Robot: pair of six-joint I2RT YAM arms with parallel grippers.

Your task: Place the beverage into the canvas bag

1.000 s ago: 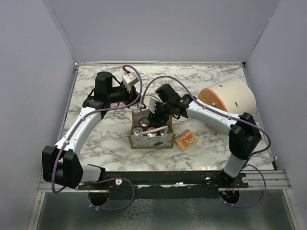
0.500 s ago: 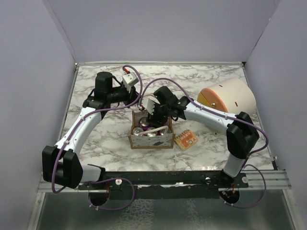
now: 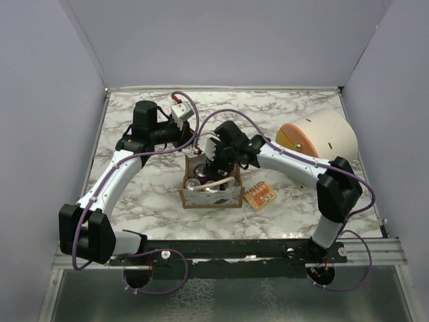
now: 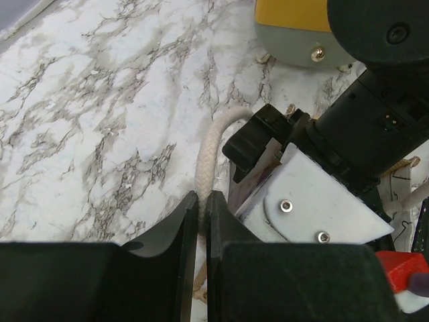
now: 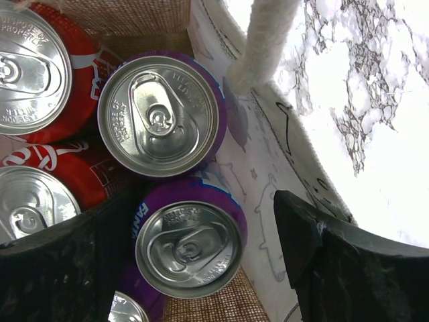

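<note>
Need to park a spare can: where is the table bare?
Bare table: between the left arm and the bag, the strip before the bag, and along the far edge. Crowded: the right arm hangs over the bag; snack packet and tan cylinder sit to its right.

Two slim robot arms, the left arm (image 3: 110, 178) and the right arm (image 3: 295, 161), have white shells and chunky black joint housings. Purple cables (image 3: 190, 100) loop along each. The left gripper (image 4: 202, 196) has smooth black fingers (image 4: 175, 235). The right gripper (image 5: 194, 221) has rough, pebbled black fingers (image 5: 322, 255) and a white plate (image 4: 301, 201) bearing two silver screws.
</note>
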